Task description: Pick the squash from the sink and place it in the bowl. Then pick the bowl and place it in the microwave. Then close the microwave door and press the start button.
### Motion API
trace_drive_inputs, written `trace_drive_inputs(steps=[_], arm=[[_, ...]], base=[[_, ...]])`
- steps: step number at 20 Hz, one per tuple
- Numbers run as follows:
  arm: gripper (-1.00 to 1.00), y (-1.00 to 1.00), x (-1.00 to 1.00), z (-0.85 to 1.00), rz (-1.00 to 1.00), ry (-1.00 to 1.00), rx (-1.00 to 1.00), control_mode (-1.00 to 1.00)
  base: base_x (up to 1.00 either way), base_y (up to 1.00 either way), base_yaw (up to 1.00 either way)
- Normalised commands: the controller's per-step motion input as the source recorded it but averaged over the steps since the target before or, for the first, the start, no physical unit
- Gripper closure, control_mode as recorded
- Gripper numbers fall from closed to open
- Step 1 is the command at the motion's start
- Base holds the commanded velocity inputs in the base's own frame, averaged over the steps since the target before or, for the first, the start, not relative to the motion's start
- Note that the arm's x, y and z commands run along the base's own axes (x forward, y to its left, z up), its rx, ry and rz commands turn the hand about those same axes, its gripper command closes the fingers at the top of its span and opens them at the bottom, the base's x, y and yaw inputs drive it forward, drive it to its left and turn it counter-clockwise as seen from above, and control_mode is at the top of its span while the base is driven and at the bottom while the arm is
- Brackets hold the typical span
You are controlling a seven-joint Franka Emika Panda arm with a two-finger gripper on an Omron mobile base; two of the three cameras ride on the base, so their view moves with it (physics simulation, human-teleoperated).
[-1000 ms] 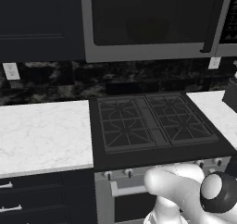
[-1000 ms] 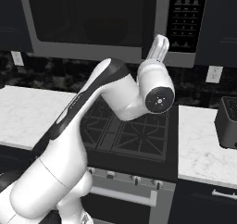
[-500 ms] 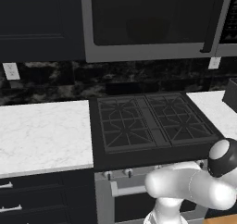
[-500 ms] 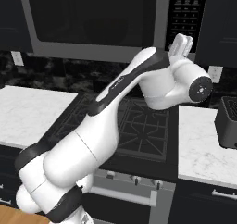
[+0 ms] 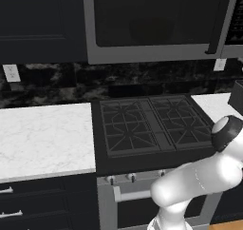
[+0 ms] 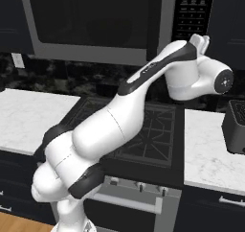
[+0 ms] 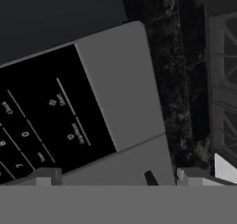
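Open hand point(image 7: 115, 177) close before the microwave point(image 7: 69, 112) keypad corner

Grey-framed dark microwave point(image 5: 156, 22), white marbled counter point(image 5: 42, 138), black stove point(image 5: 152, 124)

White marble counter point(image 5: 42, 138) beside stove point(image 5: 147, 127)

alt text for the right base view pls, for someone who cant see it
A white robot arm reaches up and to the right, its open gripper raised against the keypad of the microwave, whose dark glass microwave door is shut. Below lie a black gas stove set between white marble counters, and a dark toaster on the right counter.
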Motion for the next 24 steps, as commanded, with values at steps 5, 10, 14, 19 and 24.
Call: trace_drive_inputs(steps=[5, 10, 14, 19, 24], arm=[[-1.00, -0.31, 0.60, -0.08, 0.02, 0.01, 0.00, -1.00], [-1.00, -0.36, 0.50, -0.08, 0.00, 0.00, 0.00, -1.00], [-1.00, -0.32, 0.53, -0.15, 0.00, 0.03, 0.00, -1.00], [-1.00, -0.08, -0.04, -0.63, 0.00, -0.01, -0.01, -1.00], [-1.00, 0.97, -1.00, -1.00, 0.08, -0.25, -0.11, -1.00]], base=[[0.00, 0.00, 0.00], [0.00, 0.00, 0.00], [0.00, 0.00, 0.00], [0.00, 0.00, 0.00], [0.00, 0.00, 0.00]])
